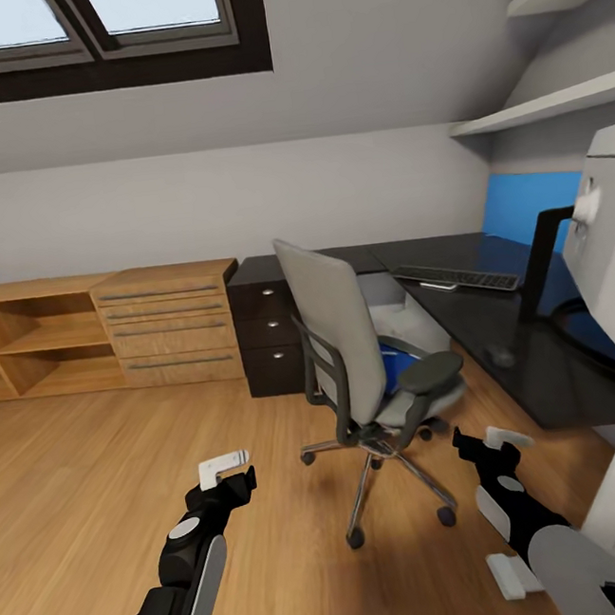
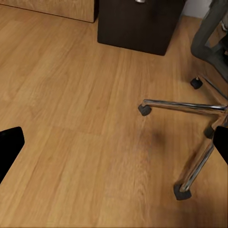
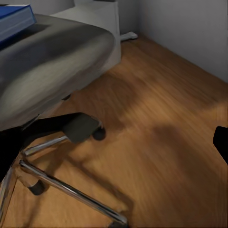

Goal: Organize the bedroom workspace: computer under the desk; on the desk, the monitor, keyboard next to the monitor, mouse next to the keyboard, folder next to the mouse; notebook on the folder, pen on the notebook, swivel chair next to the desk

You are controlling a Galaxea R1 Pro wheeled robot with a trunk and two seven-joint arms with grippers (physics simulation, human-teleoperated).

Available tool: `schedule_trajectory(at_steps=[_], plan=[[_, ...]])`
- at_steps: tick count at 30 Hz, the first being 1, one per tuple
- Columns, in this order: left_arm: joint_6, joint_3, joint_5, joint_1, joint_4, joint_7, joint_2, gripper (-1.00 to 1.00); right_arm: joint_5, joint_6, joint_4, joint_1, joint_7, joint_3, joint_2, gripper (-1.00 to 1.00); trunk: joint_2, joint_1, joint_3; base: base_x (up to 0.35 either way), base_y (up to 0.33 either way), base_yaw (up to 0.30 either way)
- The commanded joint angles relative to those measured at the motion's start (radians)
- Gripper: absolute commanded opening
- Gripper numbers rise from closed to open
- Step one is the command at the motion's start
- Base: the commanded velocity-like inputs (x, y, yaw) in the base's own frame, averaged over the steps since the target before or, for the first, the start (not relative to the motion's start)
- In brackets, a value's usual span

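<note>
Desk (image 1: 505, 361): black, along the right wall; keyboard (image 1: 457, 278) on it.
Swivel chair (image 1: 363, 377): just beside the desk, blue folder (image 3: 14, 19) on its seat.
Grippers: left gripper (image 1: 229, 477), right gripper (image 1: 491, 447) low, holding nothing; jaw opening, cannot tell.
Risk: reaching in could nudge the chair, rolling it and sliding the folder off.

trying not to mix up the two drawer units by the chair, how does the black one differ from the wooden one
1. Colour: the black drawer unit is dark, the wooden drawer cabinet is light oak.
2. Handles: the black drawer unit has round silver knobs, the wooden drawer cabinet long bar pulls.
3. Width: the black drawer unit is narrower.
4. Setting: the black drawer unit sits under the desk; the wooden drawer cabinet adjoins open shelves.

Both stand on the floor against the back wall.
</note>
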Motion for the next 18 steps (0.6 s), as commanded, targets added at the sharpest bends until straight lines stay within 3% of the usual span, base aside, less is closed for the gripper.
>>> schedule_trajectory(at_steps=[1, 10, 14, 18], plan=[[0.003, -0.001, 0.011, -0.001, -0.001, 0.009, 0.000, 1.00, -0.006, -0.004, 0.001, -0.001, 0.000, -0.003, 0.000, 1.00, 0.000, 0.000, -0.001, 0.279, -0.001, 0.000], [0.003, -0.001, 0.011, -0.001, -0.001, 0.010, 0.001, 1.00, -0.005, -0.020, -0.001, -0.001, 0.001, -0.014, 0.002, 1.00, 0.000, 0.000, -0.001, 0.253, 0.000, 0.000], [0.004, -0.001, 0.011, -0.001, -0.001, 0.010, 0.001, 1.00, -0.004, -0.114, -0.001, 0.000, 0.000, -0.014, 0.011, 1.00, 0.000, 0.000, -0.001, 0.075, 0.000, 0.000], [0.004, -0.001, 0.011, -0.001, -0.001, 0.010, 0.001, 1.00, -0.004, -0.140, -0.001, 0.000, 0.000, -0.014, 0.024, 1.00, 0.000, 0.000, -0.001, 0.017, 0.000, 0.000]])
